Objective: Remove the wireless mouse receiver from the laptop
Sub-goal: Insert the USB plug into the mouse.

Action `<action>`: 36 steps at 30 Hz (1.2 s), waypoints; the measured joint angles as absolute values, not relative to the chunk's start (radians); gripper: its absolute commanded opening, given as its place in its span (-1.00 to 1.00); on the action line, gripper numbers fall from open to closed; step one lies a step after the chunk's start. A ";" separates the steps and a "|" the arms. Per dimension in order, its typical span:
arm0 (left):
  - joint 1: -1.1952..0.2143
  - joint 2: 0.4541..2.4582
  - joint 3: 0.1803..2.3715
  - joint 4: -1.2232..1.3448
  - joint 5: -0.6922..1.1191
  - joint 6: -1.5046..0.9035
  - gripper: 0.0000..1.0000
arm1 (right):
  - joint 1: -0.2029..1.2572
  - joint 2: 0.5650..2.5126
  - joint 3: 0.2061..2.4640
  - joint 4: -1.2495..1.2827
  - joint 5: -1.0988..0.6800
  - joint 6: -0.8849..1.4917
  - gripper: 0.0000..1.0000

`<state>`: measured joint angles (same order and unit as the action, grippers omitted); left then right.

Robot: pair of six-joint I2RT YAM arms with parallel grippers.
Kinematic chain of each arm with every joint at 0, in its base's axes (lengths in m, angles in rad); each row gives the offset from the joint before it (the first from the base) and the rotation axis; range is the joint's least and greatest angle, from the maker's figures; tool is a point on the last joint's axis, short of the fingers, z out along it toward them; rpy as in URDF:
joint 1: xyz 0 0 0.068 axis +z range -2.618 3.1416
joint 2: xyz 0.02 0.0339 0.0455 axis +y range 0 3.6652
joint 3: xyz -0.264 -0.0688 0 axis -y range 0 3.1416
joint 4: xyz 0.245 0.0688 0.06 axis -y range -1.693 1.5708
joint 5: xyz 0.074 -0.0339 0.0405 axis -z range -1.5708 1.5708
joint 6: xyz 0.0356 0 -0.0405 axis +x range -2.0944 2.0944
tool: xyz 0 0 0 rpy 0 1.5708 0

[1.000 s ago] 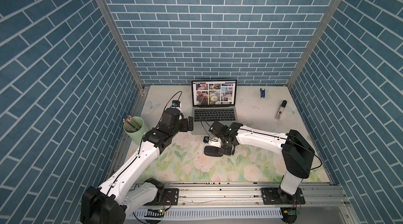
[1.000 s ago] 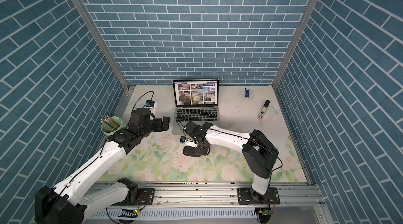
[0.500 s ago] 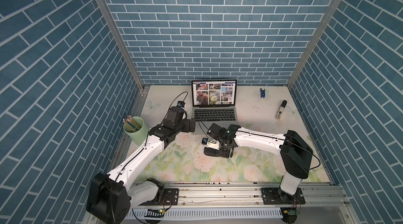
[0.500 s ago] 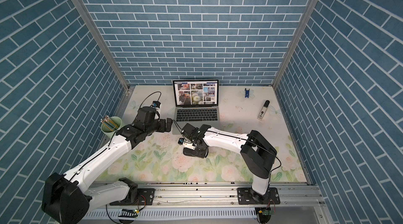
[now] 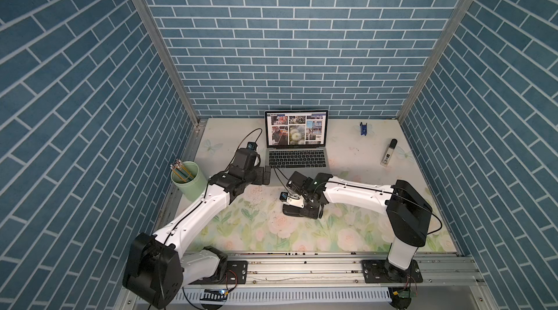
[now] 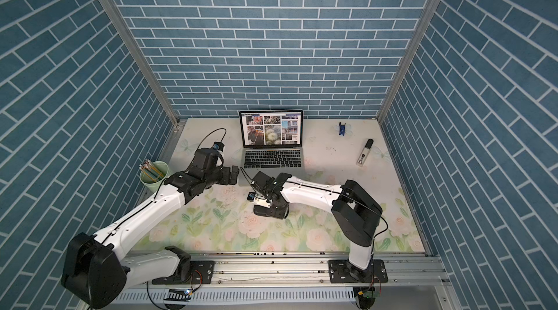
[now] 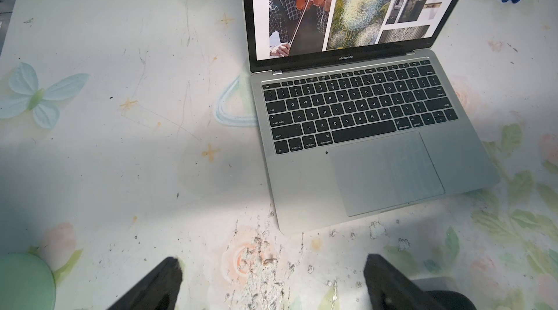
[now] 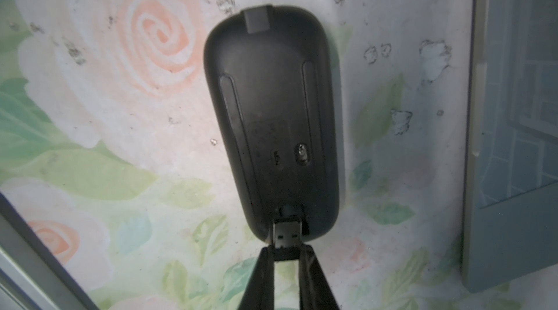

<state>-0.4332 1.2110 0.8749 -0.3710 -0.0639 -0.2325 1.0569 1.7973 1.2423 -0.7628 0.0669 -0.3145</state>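
The laptop (image 5: 297, 159) (image 6: 271, 157) stands open at the back of the table, its screen showing a grid of photos. In the right wrist view my right gripper (image 8: 287, 252) is shut on the wireless mouse receiver (image 8: 287, 234), a tiny dark stub with a metal plug. The plug end sits at a slot in the underside of the black mouse (image 8: 271, 112), which lies upside down on the mat (image 5: 291, 211). My left gripper (image 7: 271, 266) (image 5: 265, 175) hangs open and empty just off the laptop's (image 7: 302, 187) front left corner.
A green cup of pencils (image 5: 187, 181) stands at the left edge. A black-capped white stick (image 5: 389, 152) and a small blue clip (image 5: 363, 129) lie at the back right. The laptop's front edge (image 8: 510, 202) is close beside the mouse.
My left gripper has come down a little near the laptop's front left corner. My right gripper has stayed in place over the mouse, still shut.
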 measured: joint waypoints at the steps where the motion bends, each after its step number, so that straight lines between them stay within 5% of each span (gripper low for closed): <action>1: -0.433 1.211 0.875 -0.372 -0.064 -0.233 0.99 | 1.055 1.798 1.235 -0.762 0.067 -0.315 -1.00; 36: -0.433 1.219 0.875 -0.384 -0.058 -0.233 0.99 | 1.033 1.806 1.239 -0.748 0.073 -0.508 -1.00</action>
